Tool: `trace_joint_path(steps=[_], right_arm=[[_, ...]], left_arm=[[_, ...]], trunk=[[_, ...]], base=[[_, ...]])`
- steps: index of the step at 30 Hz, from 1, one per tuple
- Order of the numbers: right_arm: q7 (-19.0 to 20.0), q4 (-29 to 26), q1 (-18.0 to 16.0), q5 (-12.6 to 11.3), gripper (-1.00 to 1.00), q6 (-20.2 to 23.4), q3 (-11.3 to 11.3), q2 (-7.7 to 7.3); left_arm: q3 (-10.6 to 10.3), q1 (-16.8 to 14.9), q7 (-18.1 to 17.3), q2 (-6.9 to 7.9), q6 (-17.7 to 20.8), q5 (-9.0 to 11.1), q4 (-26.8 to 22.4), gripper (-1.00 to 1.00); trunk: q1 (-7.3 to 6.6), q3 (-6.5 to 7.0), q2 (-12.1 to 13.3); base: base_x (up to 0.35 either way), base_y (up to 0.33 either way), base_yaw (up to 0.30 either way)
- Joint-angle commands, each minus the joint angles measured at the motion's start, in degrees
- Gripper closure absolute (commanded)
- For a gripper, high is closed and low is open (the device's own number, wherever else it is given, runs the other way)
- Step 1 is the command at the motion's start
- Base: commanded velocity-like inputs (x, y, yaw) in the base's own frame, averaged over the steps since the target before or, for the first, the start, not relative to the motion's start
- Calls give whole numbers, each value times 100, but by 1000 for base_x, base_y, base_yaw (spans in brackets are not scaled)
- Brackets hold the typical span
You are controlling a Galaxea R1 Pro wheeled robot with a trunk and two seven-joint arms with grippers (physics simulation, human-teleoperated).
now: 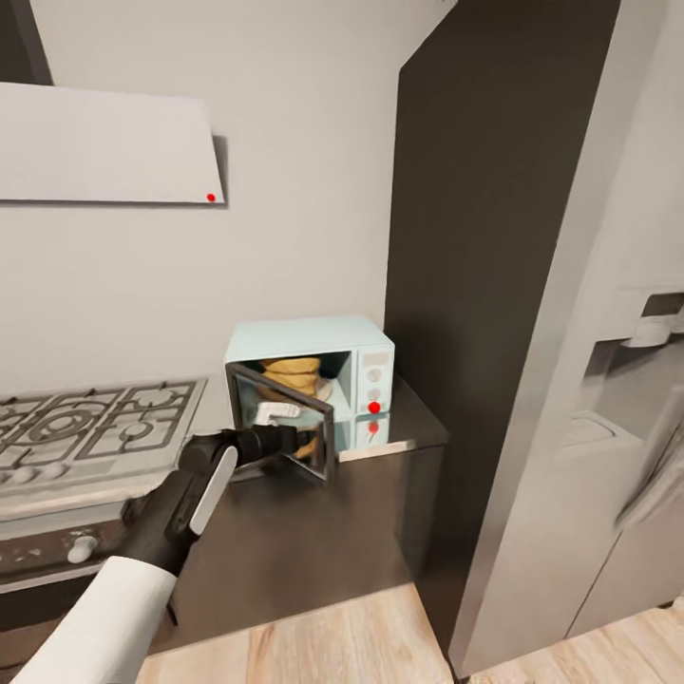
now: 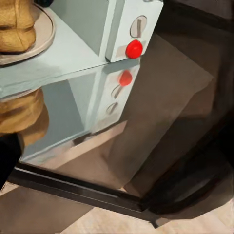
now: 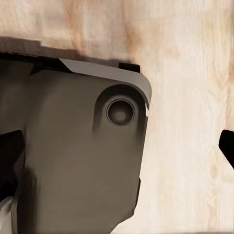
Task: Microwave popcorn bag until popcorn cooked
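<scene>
So the popcorn bag (image 1: 293, 372) is already sitting inside the microwave (image 1: 313, 380), just left of centre in the head view, on the round turntable plate (image 2: 46, 36). The left wrist view shows the bag up in its top-left corner, with its mirror image on the shiny desk (image 1: 418, 427) just below.

The microwave door (image 1: 285, 423) hangs open, swung out toward the lower left, and the left hand (image 1: 285, 442) is right at the door's outer face, about mid-frame. Honestly can't tell if its fingers are spread or pressed together; the door glass and the dark arm blur it all. The right hand's two dark fingertips (image 3: 9, 156) sit at opposite edges of its wrist view, so spread wide and holding nothing, over the pale wood floor (image 3: 185, 97).

My guess is the next step is pushing the door shut and then hitting the red button (image 1: 374, 407).

What could go wrong:
- the push lands off-centre, so the door swings back instead of latching
- the whole microwave slides back on that slick desk
- the arm nudges the hob (image 1: 95, 423) on the left
- the door stays ajar and heating never starts
</scene>
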Motion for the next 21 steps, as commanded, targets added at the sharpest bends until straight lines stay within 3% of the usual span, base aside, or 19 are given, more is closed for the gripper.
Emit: trace_joint_path(steps=[1, 7, 11, 13, 16, 21], right_arm=[[5, 14, -7, 41, -100, -28, -49, -4], [13, 14, -7, 41, -100, -31, -171, -41], [14, 14, -7, 41, -100, -34, -196, -44], [14, 14, -7, 41, -100, -36, -198, -42], [14, 14, -7, 41, -100, -36, -198, -41], [14, 14, -7, 43, -100, -28, -197, -41]], left_arm=[[-11, 0, 48, -6, 47, 85, 2, -100], [-11, 0, 754, -115, 43, 126, -8, -100], [-11, 0, 795, -190, 61, 141, -17, -100], [-11, 0, 803, -381, 70, 150, 22, -100], [-11, 0, 805, -526, 70, 140, 67, -100], [-11, 0, 813, -592, 71, 114, 107, -100]], trunk=[[1, -5, -5], [1, 9, -5], [1, 10, -5], [1, 10, -5], [1, 10, -5], [1, 10, -5]], base=[[0, 0, -269], [0, 0, -185], [0, 0, -10], [0, 0, -1], [49, -10, 0], [140, -81, 0]])
